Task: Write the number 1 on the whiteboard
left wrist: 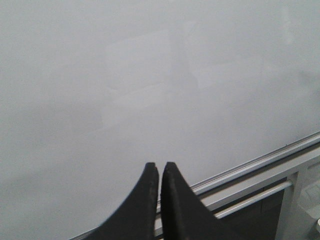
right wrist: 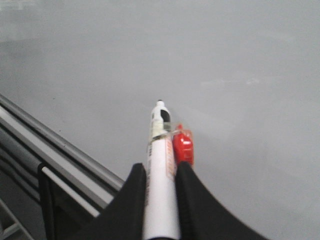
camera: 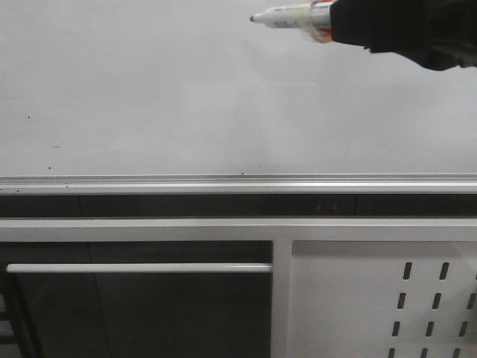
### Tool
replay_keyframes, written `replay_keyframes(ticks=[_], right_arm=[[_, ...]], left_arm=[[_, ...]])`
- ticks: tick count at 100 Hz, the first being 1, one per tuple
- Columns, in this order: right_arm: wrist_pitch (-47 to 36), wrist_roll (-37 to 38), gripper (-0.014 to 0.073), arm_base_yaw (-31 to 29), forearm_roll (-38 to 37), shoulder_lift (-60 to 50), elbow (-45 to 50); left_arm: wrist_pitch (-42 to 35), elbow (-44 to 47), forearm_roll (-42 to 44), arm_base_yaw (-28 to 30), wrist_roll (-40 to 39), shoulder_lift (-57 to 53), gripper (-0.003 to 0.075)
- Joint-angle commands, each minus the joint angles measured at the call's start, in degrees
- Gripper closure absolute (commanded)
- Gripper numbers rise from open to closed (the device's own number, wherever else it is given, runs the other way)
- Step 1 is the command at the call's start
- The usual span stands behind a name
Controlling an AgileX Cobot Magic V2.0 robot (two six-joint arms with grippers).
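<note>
The whiteboard point(camera: 186, 97) is a glossy pale grey board filling the upper front view, with a silver rail point(camera: 238, 183) along its bottom edge. No marker stroke shows on it, only tiny dark specks. My right gripper point(right wrist: 161, 170) is shut on a white marker point(right wrist: 161, 190) with a red clip point(right wrist: 182, 147). In the front view the marker point(camera: 287, 16) points left from the top right, its dark tip in front of the board; whether it touches is unclear. My left gripper point(left wrist: 159, 167) is shut and empty, facing the board point(left wrist: 150, 75) above the rail.
Below the rail runs a white metal frame point(camera: 149, 228) with a horizontal bar point(camera: 134, 268). A white slotted metal panel point(camera: 358, 313) stands at the lower right. The rail also shows in the right wrist view point(right wrist: 60, 150).
</note>
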Motion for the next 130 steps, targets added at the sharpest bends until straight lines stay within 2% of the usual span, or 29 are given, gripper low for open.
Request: replay_keyframes(ticks=[1, 38, 76, 112, 130], right_arm=[[-7.75, -0.64, 0.0664, 0.22, -1.67, 0.3, -1.4], [-13.64, -1.37, 0.0664, -0.05, -2.59, 0.4, -1.4], [-14.24, -1.95, 0.0665, -2.33, -2.59, 3.04, -1.4], [-12.65, -1.6, 0.0665, -2.33, -0.02, 4.93, -1.4], [-8.92, -1.6, 0.0665, -2.33, 1.26, 4.93, -1.4]], left_arm=[[-1.58, -1.49, 3.02, -0.33, -0.84, 0.11, 0.0738], [-1.58, -1.49, 3.15, -0.33, -0.84, 0.11, 0.0738], [-1.79, -1.49, 3.15, -0.33, -0.84, 0.11, 0.0738], [-1.93, -1.49, 3.84, -0.33, -0.84, 0.11, 0.0738], [-1.95, -1.49, 3.84, -0.33, -0.84, 0.11, 0.0738]])
